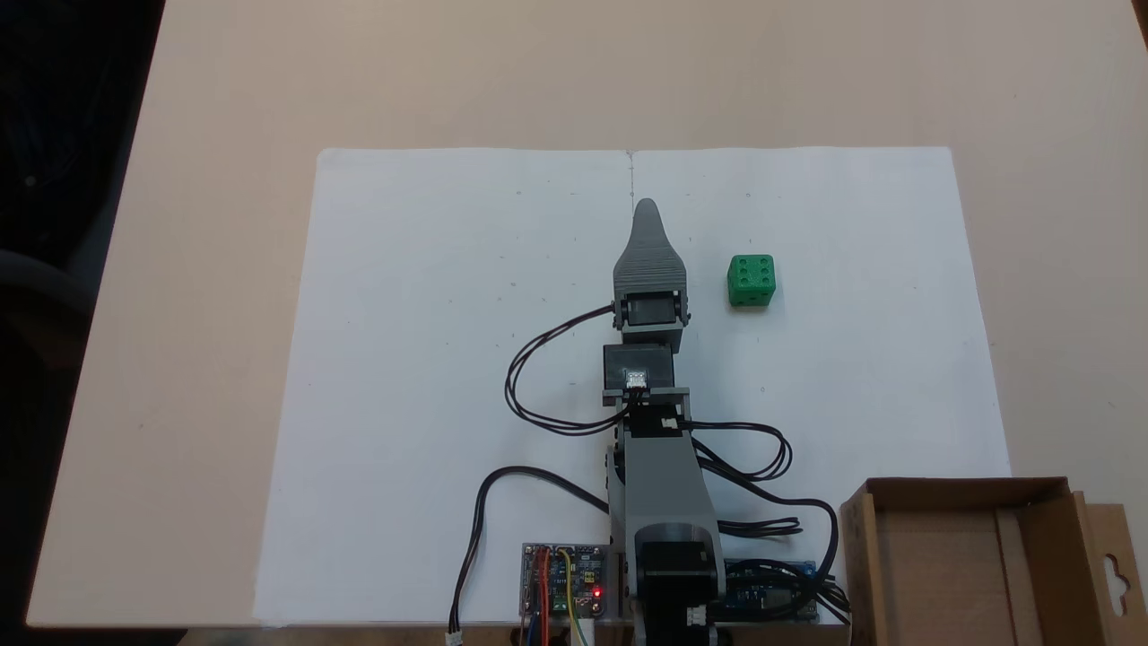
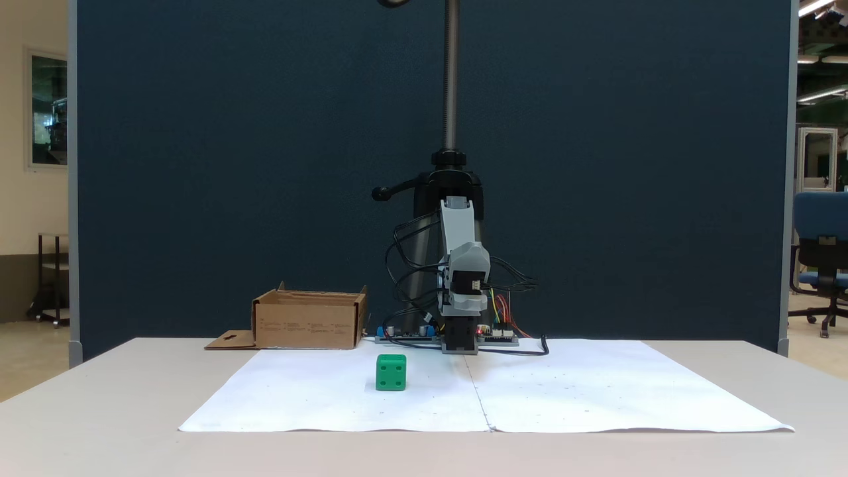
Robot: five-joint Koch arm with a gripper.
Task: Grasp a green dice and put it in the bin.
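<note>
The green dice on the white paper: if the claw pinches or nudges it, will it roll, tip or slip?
The green dice rests flat on one face, so it should probably slide rather than roll. It looks like rigid plastic, likely stiff and light. Its recessed pips and flat sides may give the claw fair purchase.
</note>
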